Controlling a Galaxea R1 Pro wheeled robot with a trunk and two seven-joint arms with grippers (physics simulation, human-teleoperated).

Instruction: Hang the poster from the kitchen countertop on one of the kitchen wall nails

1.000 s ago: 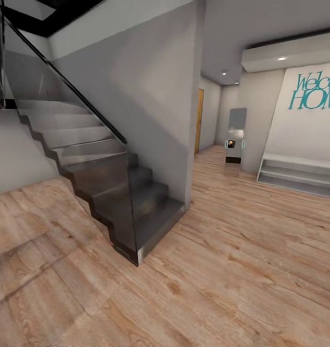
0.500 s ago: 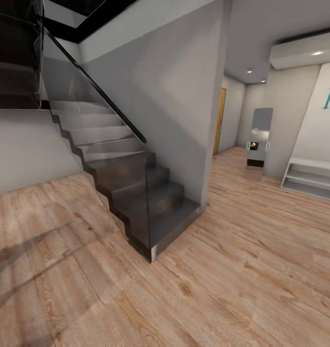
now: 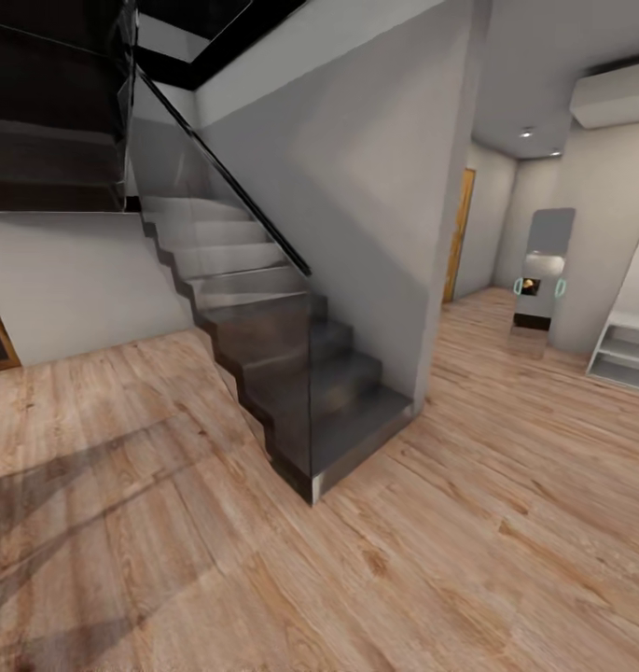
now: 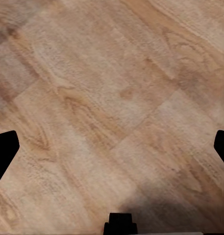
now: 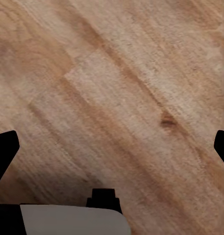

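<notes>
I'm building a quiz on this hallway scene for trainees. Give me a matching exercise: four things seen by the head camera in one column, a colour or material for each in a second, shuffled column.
Things:
1. staircase
2. floor
3. door down the corridor
4. shelf unit at the right edge

Descriptions:
A. white
B. dark grey steps behind a glass panel
C. orange-yellow
D. pale wood planks

Pairs: 1-B, 2-D, 3-C, 4-A

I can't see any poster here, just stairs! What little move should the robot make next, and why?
Probably keep turning the base to look for the kitchen. The head view shows a dark staircase, a grey wall and wood plank floor. Both wrist views show open grippers, left and right, over bare floor.
</notes>
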